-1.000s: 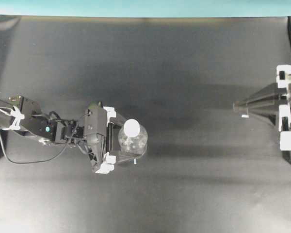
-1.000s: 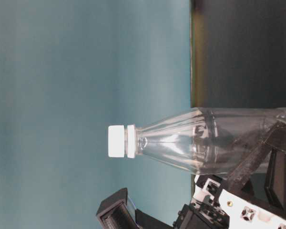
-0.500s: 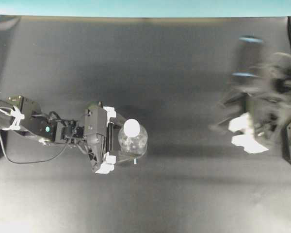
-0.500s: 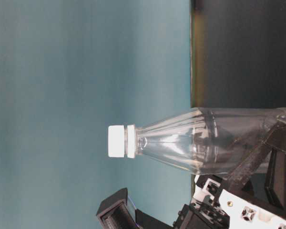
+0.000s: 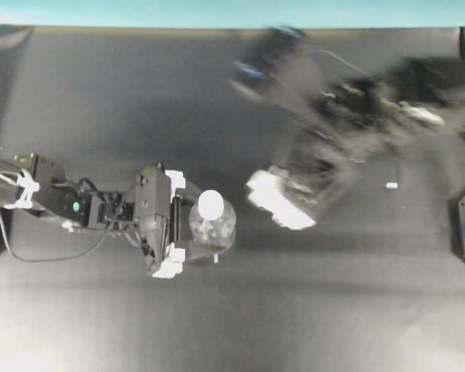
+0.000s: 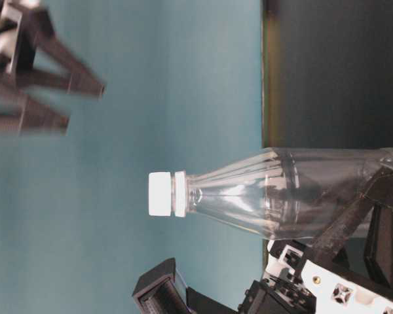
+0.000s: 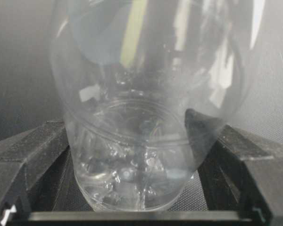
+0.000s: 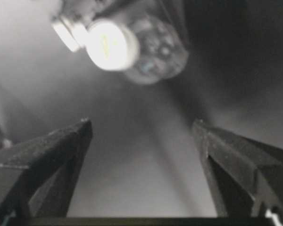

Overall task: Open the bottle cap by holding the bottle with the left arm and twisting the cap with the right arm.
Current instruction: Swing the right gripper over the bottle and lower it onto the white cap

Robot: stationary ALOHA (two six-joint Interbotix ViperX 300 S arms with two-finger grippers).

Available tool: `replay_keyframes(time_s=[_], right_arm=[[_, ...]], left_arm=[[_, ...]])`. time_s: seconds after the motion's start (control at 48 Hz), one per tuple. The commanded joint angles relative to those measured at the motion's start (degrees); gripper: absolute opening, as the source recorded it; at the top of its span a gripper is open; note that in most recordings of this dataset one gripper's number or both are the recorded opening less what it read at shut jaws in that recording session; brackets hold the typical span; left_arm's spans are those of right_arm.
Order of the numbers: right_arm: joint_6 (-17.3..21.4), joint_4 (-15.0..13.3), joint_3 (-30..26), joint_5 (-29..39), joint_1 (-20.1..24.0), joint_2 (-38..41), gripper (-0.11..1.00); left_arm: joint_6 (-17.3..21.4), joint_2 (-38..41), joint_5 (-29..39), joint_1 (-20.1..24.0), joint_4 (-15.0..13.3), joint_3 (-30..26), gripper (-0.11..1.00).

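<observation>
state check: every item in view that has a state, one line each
bottle: upright on the table, clamped low on its body, looks empty
bottle cap: on the neck, nothing touching it
left gripper: shut on the bottle, a finger on each side
right gripper: open, holding nothing, motion-blurred, above the table and apart from the cap
white scrap: lying loose on the table

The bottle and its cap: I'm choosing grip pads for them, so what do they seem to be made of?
The bottle looks like thin clear plastic, glossy: the backdrop shows through its walls, with bright glints and moulded ribs at the shoulder. The bottle cap looks like opaque white plastic, smooth and matte, without visible reflections; plastic is a guess from its look.
</observation>
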Motion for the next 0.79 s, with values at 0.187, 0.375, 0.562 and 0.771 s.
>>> replay_keyframes(time_s=[0.187, 0.375, 0.562, 0.771], right_arm=[[5.89, 3.34, -16.88, 11.43, -0.35, 12.22, 0.81], [11.25, 3.08, -22.68, 16.52, -0.35, 17.40, 0.81], [12.30, 2.81, -22.94, 17.40, -0.18, 18.98, 0.81], [12.22, 3.08, -21.88, 17.14, 0.62, 20.30, 0.81]], left_arm=[[-0.44, 1.32, 0.97, -0.88, 0.26, 1.05, 0.84], [-0.88, 1.32, 0.97, -1.05, 0.26, 1.14, 0.84], [-0.97, 1.32, 0.97, -1.49, 0.26, 1.14, 0.84], [-0.97, 1.32, 0.97, -1.58, 0.26, 1.23, 0.84]])
